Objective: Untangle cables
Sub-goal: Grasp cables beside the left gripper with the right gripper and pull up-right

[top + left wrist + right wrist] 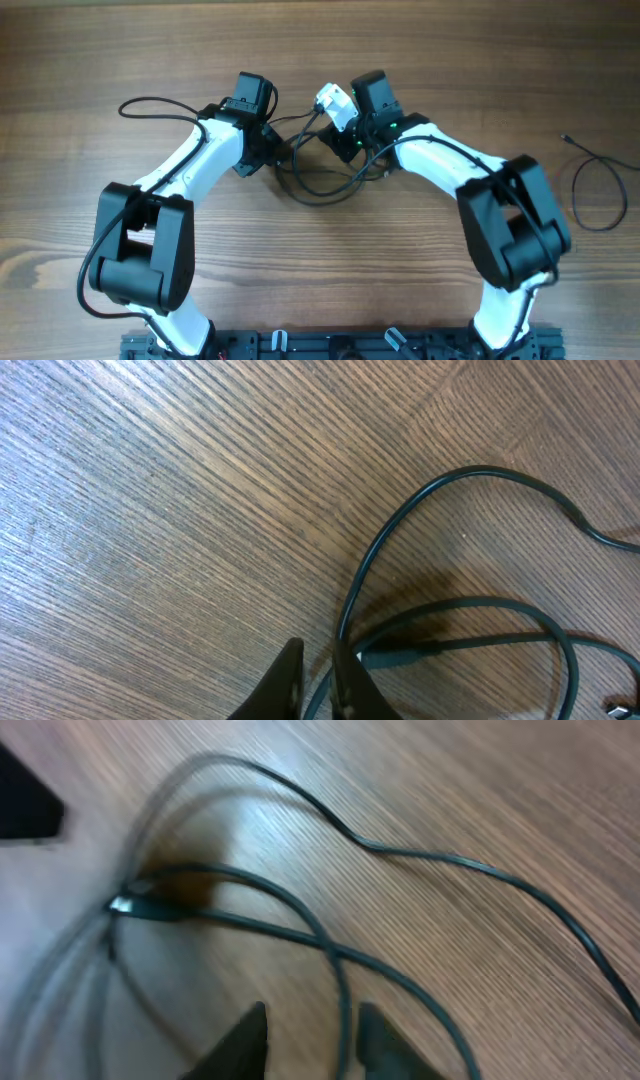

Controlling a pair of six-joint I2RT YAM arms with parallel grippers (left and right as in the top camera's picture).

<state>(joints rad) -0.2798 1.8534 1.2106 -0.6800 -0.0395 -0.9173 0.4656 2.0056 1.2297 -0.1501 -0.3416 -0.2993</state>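
Note:
Thin dark-green cables (318, 190) lie in overlapping loops on the wood table between my two grippers. My left gripper (277, 152) is at their left side. In the left wrist view its fingers (318, 656) are nearly together with one cable strand running between them; a dark plug (396, 654) lies just to the right, under a wide loop (470, 472). My right gripper (352, 146) is at their right side. In the blurred right wrist view its fingers (313, 1012) are apart, with a strand (343, 990) passing between them close to the right finger. A silver-tipped plug (128, 905) lies at the left.
Another thin dark cable (598, 190) lies in a loose loop at the table's right side, away from both arms. A thicker black cable (150, 104) arcs off the left arm. The arm bases stand at the front edge (330, 345).

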